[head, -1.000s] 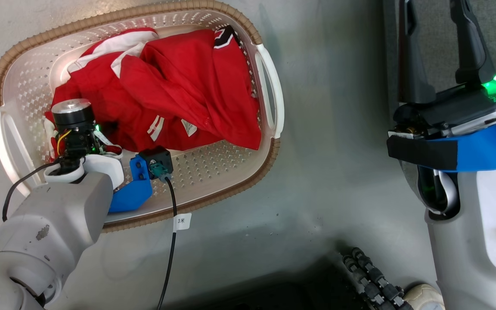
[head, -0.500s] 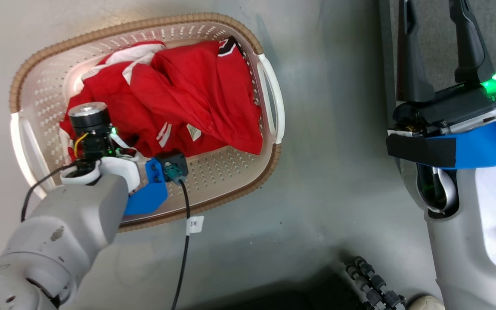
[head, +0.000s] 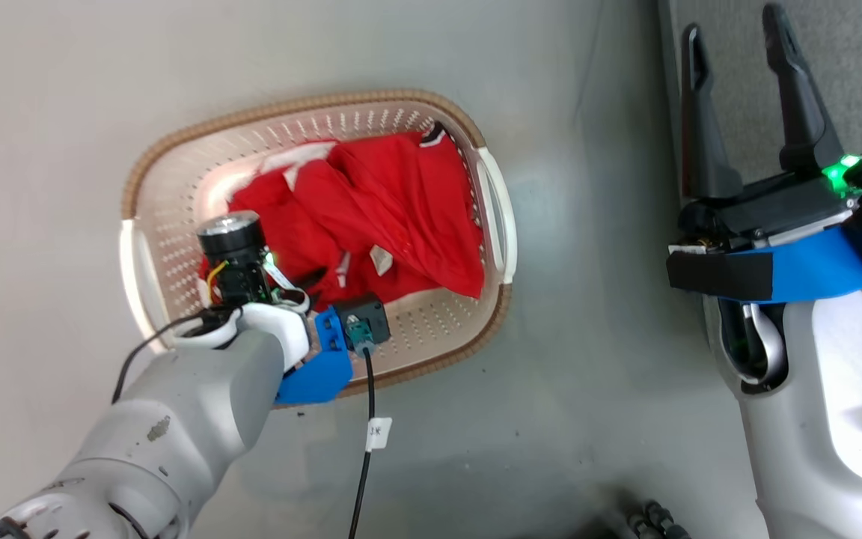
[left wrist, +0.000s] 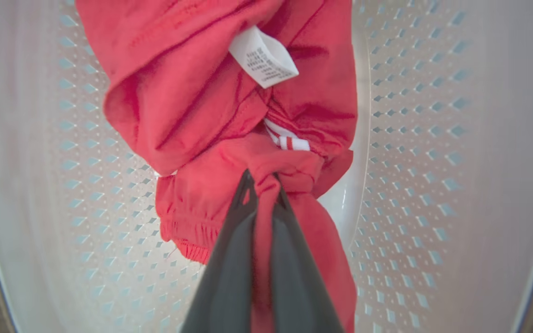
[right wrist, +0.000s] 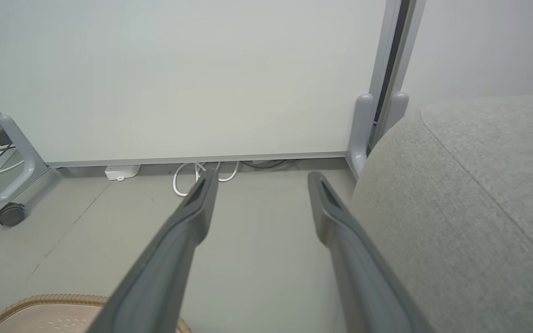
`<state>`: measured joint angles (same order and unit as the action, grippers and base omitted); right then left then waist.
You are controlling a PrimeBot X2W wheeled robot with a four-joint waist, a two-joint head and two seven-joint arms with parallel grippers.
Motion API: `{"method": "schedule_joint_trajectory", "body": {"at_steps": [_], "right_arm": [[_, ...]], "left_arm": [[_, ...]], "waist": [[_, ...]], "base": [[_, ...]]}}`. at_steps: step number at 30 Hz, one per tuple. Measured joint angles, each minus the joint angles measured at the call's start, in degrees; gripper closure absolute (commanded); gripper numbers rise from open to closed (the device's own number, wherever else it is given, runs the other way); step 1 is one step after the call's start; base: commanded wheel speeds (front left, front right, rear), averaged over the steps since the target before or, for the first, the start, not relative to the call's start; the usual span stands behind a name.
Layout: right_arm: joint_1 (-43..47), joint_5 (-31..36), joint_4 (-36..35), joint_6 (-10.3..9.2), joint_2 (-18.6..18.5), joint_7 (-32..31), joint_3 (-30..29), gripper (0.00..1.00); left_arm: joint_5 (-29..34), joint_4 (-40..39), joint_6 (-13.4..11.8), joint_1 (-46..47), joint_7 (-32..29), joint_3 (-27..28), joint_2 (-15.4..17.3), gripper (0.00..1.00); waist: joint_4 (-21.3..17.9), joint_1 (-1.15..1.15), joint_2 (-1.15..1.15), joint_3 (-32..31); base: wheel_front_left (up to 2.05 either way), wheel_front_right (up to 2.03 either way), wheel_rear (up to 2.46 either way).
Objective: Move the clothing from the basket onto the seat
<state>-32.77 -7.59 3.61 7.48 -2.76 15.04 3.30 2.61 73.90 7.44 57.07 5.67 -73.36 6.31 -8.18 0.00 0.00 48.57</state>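
The clothing (left wrist: 192,92) lies in the basket (head: 304,109), which stands on the floor (head: 588,359). In the left wrist view a bunched red fold sits right between the left jaws, which are clamped together on it. The two dark fingers (left wrist: 227,263) meet at their tips with cloth squeezed in the narrow gap. Beyond the pinched fold the rest of the garment spreads across the perforated basket floor, with a white label (left wrist: 263,58) and a bit of white striped trim (left wrist: 289,141) showing.

In the head view the left arm (head: 184,404) reaches up from the lower left and over the basket's near rim, its wrist bent down into the near-left part of the basket. A black cable (head: 362,479) with a small white tag hangs from the blue wrist mount (head: 315,374). The red heap fills the middle and right of the basket.

The right arm (head: 812,434) stands well apart, right of the basket. The right jaws are wide apart and empty, over the edge of the grey seat (right wrist: 479,208). In the right wrist view their fingers (right wrist: 178,236) point toward a white panel (right wrist: 178,78) on a wheeled foot, with white cords (right wrist: 201,173) on the floor beneath it. The seat lies just to the right of them. Bare floor separates basket and seat.
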Motion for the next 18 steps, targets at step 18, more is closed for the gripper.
{"method": "schedule_joint_trajectory", "body": {"at_steps": [18], "right_arm": [[6.7,3.2,2.7,0.0,0.0,0.0,-2.8,0.0]], "left_arm": [[-13.9,-1.7,0.0,-1.9,8.3,1.9,-2.4,1.0]], "waist": [[5.8,-0.01,0.0,-14.1]], "base": [[0.0,0.0,0.0]]}}
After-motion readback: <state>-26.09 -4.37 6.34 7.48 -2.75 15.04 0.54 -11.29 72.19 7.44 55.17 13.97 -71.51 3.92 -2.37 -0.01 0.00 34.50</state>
